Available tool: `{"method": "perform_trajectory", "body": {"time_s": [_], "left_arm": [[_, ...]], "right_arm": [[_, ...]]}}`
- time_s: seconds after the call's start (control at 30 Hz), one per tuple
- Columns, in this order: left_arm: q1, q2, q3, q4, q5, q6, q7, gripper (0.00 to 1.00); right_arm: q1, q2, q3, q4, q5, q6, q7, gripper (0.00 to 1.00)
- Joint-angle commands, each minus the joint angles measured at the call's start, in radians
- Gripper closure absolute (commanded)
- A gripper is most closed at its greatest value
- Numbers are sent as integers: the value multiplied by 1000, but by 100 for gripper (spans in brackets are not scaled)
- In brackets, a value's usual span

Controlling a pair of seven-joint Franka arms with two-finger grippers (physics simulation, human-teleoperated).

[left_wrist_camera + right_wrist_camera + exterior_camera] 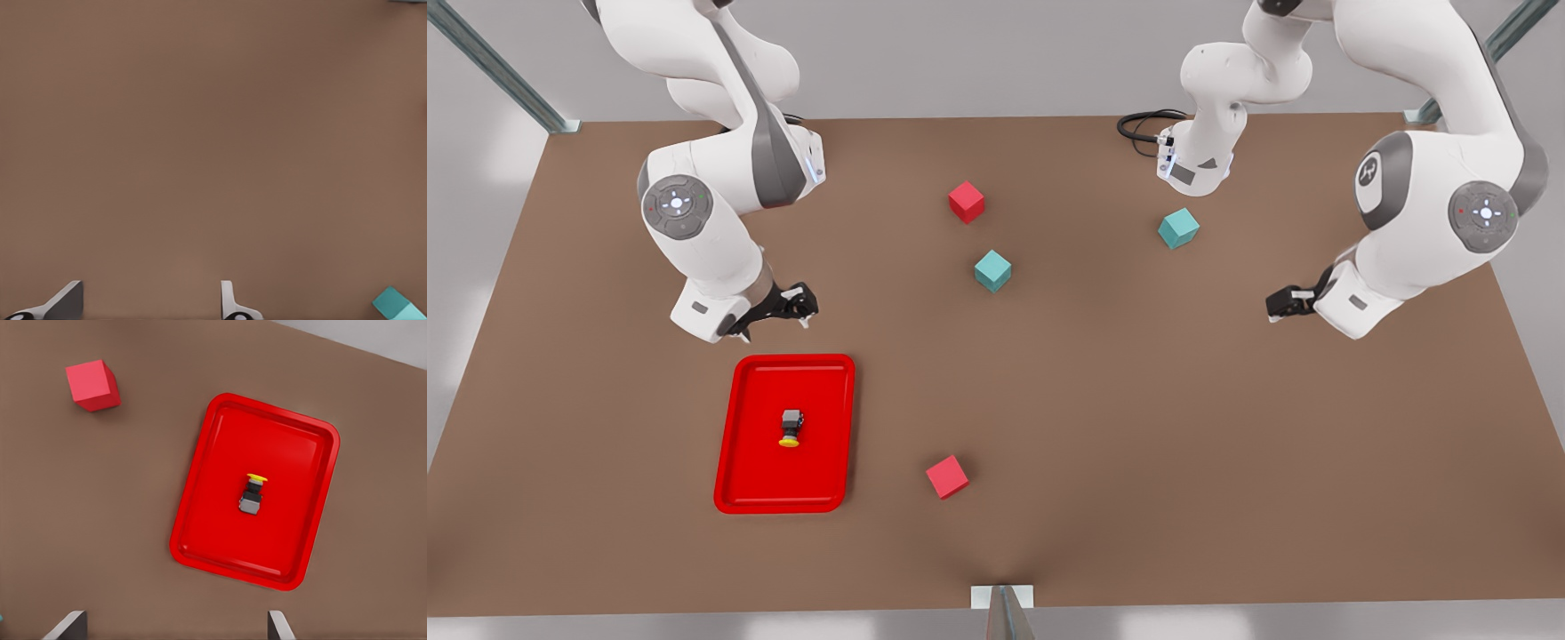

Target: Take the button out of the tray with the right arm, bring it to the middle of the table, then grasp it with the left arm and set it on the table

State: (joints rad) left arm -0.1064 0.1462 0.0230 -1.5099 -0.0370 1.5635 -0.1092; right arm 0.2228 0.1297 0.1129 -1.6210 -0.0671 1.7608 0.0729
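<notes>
Two arms spotted over the table, clock bearings taken on the front view from the table's middle.

Found the tray flat on the tabletop at about 8 o'clock. Saw the button lying on its side near the middle of the tray floor, apart from every rim, yellow cap turned toward 6 o'clock and grey body toward 12. Confirmed the same from the right wrist view: button on the tray, untouched.

Placed the right gripper at 12 o'clock of the tray, just beyond its far rim and above the bare table, touching nothing. Read its fingers as spread wide in the right wrist view, right gripper empty, tray and button lying well off from the tips.

Placed the left gripper at about 3 o'clock, well apart from the tray. Read it as wide as well in the left wrist view, left gripper empty over plain brown surface, with a teal corner at the frame's edge.

Counted four cubes: a teal cube at 12 o'clock, a red cube beyond it, a second teal cube at 2 o'clock, a second red cube at 7 o'clock, near the tray's 3 o'clock side but not touching it.
</notes>
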Motion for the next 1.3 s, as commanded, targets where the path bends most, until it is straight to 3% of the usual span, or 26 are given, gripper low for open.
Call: {"method": "perform_trajectory", "body": {"time_s": [0.0,0.17,0.23,0.3,0.37,0.5,0.57,0.73,1.0,1.1,1.27], "left_arm": [[-1,1,0,2,2,13,-15,0],[-1,1,0,1,3,13,-14,0],[-1,1,-2,2,14,13,-14,0],[-1,1,-2,2,14,13,-14,0],[-1,1,0,1,14,13,-14,0],[-1,1,-2,0,14,12,-7,0],[-1,1,-2,2,14,10,-7,0],[-3,1,-2,0,16,7,-7,0],[-4,1,-2,1,16,6,-6,0],[-4,1,-2,2,16,6,-7,0],[-4,1,-2,0,17,4,-6,0]], "right_arm": [[-2,-1,1,1,1,-3,36,0],[-10,34,-1,9,-13,2,30,0],[-2,139,-1,50,-201,8,31,0],[13,284,-1,52,-142,35,234,0],[10,364,-1,36,-140,179,242,0],[-149,387,1,-215,-140,542,96,0],[-218,464,8,-229,-100,692,39,0],[-214,462,22,-332,158,789,-50,0],[-218,429,22,-398,150,793,-111,0],[-215,409,22,-435,121,1040,-168,0],[-217,412,22,-419,121,1040,-189,0]]}}
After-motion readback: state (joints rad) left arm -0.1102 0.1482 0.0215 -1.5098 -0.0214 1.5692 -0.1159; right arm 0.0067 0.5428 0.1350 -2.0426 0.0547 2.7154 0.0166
